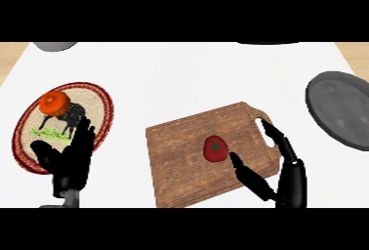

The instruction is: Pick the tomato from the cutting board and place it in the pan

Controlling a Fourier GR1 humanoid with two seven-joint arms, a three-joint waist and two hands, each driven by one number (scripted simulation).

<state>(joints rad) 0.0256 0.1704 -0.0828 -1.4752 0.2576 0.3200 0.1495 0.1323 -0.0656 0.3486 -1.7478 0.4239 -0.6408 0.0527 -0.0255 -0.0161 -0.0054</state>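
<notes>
The tomato [215, 149] lies mid cutting board [209, 156]. My right hand [282, 178] is spread open, holding nothing, at its five o'clock. I should close round it squarely, lift clear, then carry toward the pan [338, 114] at two o'clock.

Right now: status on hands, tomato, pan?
Right hand open, off to the lower right of tomato, not closed. Tomato on cutting board. Left hand open, resting over plate. Pan at right, nothing in the way.
</notes>
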